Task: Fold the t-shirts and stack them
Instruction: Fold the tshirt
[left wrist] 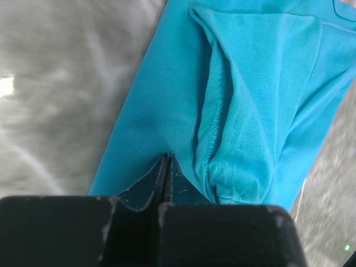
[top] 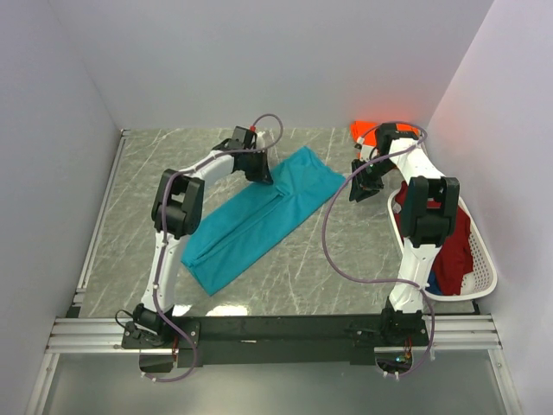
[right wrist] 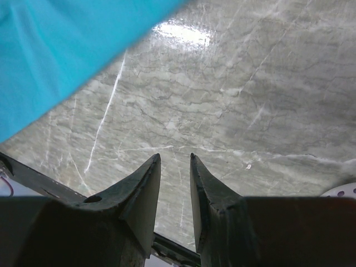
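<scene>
The teal t-shirt (top: pixel 259 220) lies on the grey marbled table (top: pixel 346 259) as a long folded band. Its far end is beyond and to the right of your left gripper (left wrist: pixel 167 159), and the rest runs back from it toward the arm bases. You can see in the left wrist view that both fingers are pressed together with no gap, and the tips rest on the cloth just inside its left edge. The cloth there looks flat, so I cannot tell if any of it is caught between the tips. Just ahead and to the right of these tips is a folded-in sleeve (left wrist: pixel 245 111), its stitched hem turned up.

Your right gripper (right wrist: pixel 175 161) is beside the right corner of the same end of the shirt, close to it but not touching. Its jaws stand a little apart and nothing is between them; only the bare table shows below. The teal cloth is ahead and to the left of these fingers.

Beyond the right gripper, at the far edge of the table, lies an orange t-shirt (top: pixel 363 128), partly hidden by the arm. On the outer side of the right arm stands a white laundry basket (top: pixel 486 270), with a dark red t-shirt (top: pixel 454 238) and a blue t-shirt (top: pixel 445 281) inside.
</scene>
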`<state>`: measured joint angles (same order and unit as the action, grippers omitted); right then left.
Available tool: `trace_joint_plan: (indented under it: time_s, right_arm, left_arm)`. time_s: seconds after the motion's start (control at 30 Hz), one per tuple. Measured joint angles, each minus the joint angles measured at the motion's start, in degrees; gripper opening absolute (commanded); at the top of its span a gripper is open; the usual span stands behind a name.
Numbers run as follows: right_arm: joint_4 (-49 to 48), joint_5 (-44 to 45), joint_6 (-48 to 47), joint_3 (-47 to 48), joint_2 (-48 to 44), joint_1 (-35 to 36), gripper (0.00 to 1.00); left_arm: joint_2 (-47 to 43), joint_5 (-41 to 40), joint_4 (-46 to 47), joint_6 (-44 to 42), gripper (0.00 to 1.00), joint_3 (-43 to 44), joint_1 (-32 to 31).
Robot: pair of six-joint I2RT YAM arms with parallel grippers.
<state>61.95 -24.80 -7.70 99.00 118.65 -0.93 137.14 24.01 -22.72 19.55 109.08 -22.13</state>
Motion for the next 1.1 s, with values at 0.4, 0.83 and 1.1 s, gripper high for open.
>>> trace_joint_plan:
  time_s: [0.4, 0.83, 1.1]
  right_arm:
    - [0.26, 0.04, -0.04, 0.35, 0.0, -0.09, 0.35]
    - [0.74, -0.68, -0.7, 1.92, -0.02, -0.11, 0.36]
    - [1.44, -2.25, -1.22, 1.92, -0.39, -0.11, 0.36]
  left_arm:
    - [-0.39, -4.22, 4.48, 9.4, 0.02, -1.99, 13.0]
    - [-17.79, -4.98, 3.04, -5.14, 0.62, -16.79, 21.59]
    - [-29.24, -4.74, -8.0, -32.79, 0.71, -13.07, 18.93]
